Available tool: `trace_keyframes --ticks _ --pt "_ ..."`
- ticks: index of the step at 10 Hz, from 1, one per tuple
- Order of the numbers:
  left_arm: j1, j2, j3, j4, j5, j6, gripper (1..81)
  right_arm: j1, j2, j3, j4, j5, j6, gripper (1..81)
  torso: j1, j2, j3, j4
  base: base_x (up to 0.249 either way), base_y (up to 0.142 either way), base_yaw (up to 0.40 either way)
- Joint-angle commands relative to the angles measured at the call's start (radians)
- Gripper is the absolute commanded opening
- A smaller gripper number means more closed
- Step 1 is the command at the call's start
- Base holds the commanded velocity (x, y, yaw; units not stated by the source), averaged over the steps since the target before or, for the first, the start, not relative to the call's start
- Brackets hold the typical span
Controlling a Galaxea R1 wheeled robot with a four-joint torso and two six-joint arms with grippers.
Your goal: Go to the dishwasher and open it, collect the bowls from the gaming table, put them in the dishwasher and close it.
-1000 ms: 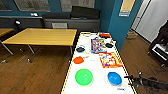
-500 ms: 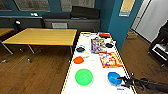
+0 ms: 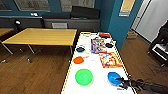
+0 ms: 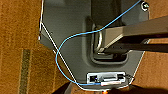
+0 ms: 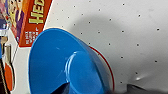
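Right claw at blue bowl, fingers indistinct.

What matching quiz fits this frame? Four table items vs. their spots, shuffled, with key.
Column 1:
1. green bowl
2. blue bowl
3. orange bowl
4. red-bordered game sheet

Column 2:
A. at the right hand, near end of the gaming table
B. mid-table, on the side away from the yellow table
C. near end, on the yellow table's side
D. just beyond the green bowl, by the table's edge

Pairs: 1-C, 2-A, 3-D, 4-B
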Motion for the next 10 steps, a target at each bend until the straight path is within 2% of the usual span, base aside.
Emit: trace_keyframes --ticks 1,2,3,4,5,6,7,8,9,10 --pt "0.011 -0.01 0.003 -0.003 0.062 0.002 81.1 0.16 -0.012 -0.028 0.022 -0.047 0.043 81.1 0.0 0.0 0.0 0.0 0.0 0.0 0.0" --pt "0.009 -0.01 0.003 -0.003 0.065 0.002 81.1 0.163 -0.019 -0.019 0.022 -0.051 0.053 1.0 0.0 0.0 0.0 0.0 0.0 0.0 0.0" --pt "0.01 -0.01 0.003 -0.003 0.063 0.002 81.1 0.164 -0.052 0.02 0.024 -0.054 0.071 1.0 0.0 0.0 0.0 0.0 0.0 0.0 0.0" --pt "0.009 -0.009 0.003 -0.003 0.063 0.002 81.1 0.181 -0.125 0.092 0.019 -0.061 0.089 1.0 0.0 0.0 0.0 0.0 0.0 0.0 0.0" --pt "0.009 -0.009 0.003 -0.001 0.063 0.002 81.1 0.225 -0.234 0.184 0.016 -0.07 0.089 1.0 0.0 0.0 0.0 0.0 0.0 0.0 0.0" --pt "0.009 -0.009 0.003 0.0 0.063 0.002 81.1 0.267 -0.353 0.283 -0.001 -0.107 0.086 1.0 0.0 0.0 0.0 0.0 0.0 0.0 0.0" --pt "0.009 -0.009 0.003 0.003 0.063 0.003 81.1 0.302 -0.479 0.369 -0.069 -0.177 0.085 1.0 0.0 0.0 0.0 0.0 0.0 0.0 0.0" --pt "0.008 -0.009 0.003 0.006 0.06 0.002 81.1 0.301 -0.581 0.451 -0.17 -0.258 0.082 1.0 0.0 0.0 0.0 0.0 0.0 0.0 0.0" --pt "0.003 -0.009 0.003 0.014 0.059 0.003 81.1 0.266 -0.665 0.534 -0.237 -0.311 0.082 1.0 0.0 0.0 0.0 0.0 0.0 0.0 0.0" --pt "-0.001 -0.008 0.007 0.016 0.062 0.003 81.1 0.196 -0.746 0.616 -0.283 -0.319 0.061 1.0 0.0 0.0 0.0 0.0 0.0 0.0 0.0"
